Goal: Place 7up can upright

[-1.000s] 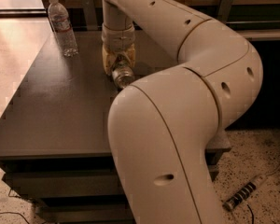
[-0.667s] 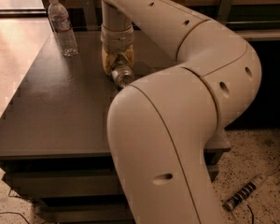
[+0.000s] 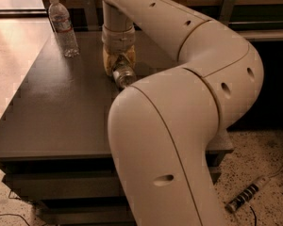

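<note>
One silvery 7up can [image 3: 124, 76], tilted, in end effector [image 3: 119, 64] at table [image 3: 61, 109]

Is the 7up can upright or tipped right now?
Tipped: the 7up can points its shiny round end sideways at the camera, in the gripper over the table.

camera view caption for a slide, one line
Gripper low over the table at the tilted 7up can, water bottle standing behind

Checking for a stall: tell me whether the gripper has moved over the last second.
No. The gripper stays the same distance right of the water bottle, closed on the 7up can just above the table.
</note>
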